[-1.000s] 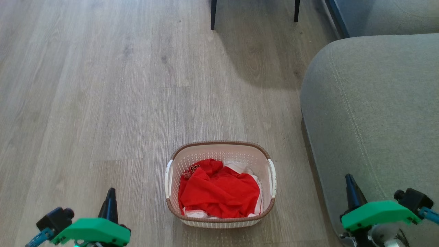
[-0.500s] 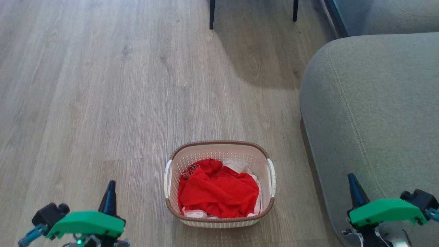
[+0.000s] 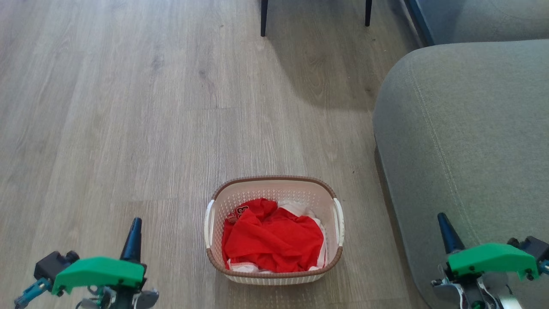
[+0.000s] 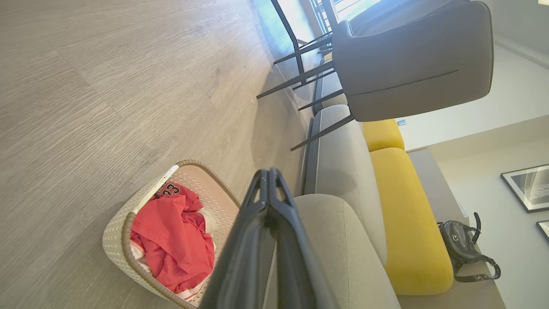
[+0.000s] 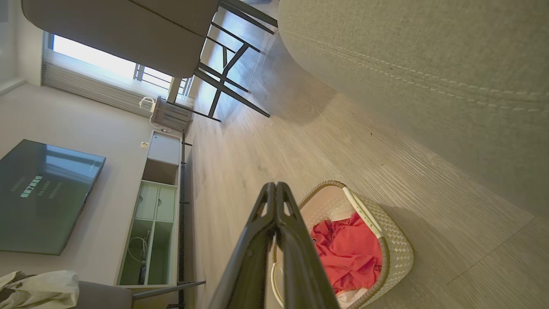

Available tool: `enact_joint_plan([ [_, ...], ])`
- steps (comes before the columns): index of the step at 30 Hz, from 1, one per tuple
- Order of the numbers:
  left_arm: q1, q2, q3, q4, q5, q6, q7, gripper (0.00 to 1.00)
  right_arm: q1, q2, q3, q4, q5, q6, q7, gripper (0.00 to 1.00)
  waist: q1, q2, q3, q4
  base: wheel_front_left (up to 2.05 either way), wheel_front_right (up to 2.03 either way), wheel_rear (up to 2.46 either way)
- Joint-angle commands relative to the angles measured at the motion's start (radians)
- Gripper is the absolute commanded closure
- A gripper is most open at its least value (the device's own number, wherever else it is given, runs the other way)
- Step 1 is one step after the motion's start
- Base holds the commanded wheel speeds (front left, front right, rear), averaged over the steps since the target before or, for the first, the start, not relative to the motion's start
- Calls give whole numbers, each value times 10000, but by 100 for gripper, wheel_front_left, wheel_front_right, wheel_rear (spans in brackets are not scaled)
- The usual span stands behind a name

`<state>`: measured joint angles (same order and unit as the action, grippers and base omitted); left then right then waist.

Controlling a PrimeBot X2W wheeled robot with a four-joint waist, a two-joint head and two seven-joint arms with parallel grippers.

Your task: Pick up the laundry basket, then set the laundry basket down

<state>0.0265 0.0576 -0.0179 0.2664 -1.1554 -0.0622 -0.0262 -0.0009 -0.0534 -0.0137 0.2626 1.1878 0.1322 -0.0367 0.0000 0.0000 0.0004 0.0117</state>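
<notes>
Nearest the head camera, at about 7 o'clock in its view, the left gripper (image 3: 136, 223) rises from a green housing (image 3: 99, 272), its two dark fingers pressed flat together into a single point with nothing between them. Its own wrist camera confirms that the tips meet. At about 5 o'clock the right gripper (image 3: 441, 217) stands the same way under its own green housing (image 3: 491, 260), tips together and empty, hanging in front of the sofa's near corner. Between the two, at 6 o'clock and well apart from either, the laundry basket (image 3: 274, 178) sits upright on the grey wood-look floor (image 3: 128, 107), with its brown rim level and a white handle (image 3: 209, 223) on each short side. Inside lies a crumpled red garment (image 3: 274, 240) (dark numerals show on a fold at its 10 o'clock edge) over a little white cloth (image 3: 296, 209). Neither gripper touches the basket. Just beside the basket, from 3 o'clock towards 5 o'clock, bulges the rounded grey sofa (image 3: 463, 137), with a strip of floor between them. Farther off, at 12 o'clock, two thin dark chair legs (image 3: 263, 17) stand on the floor, throwing a broad shadow. The left wrist view shows yellow cushions (image 4: 407, 214) on the sofa beyond the grey arm, and a dark bag (image 4: 463, 244) past them.
</notes>
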Motion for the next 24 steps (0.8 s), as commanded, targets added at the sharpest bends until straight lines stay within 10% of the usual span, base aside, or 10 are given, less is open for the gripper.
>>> enact_joint_plan([
  [1, -564, 106, 354, -307, -278, -93, 78, 100, -573, -206, 43, -293, 286, -10, 80, 100, 0, 0, 1, -3, 0, 0, 0],
  [24, -1020, 87, 809, -255, -2919, -446, 768, 100, -851, -213, -374, -237, 2801, -13, 762, 100, 0, 0, 17, -71, 0, 0, 0],
])
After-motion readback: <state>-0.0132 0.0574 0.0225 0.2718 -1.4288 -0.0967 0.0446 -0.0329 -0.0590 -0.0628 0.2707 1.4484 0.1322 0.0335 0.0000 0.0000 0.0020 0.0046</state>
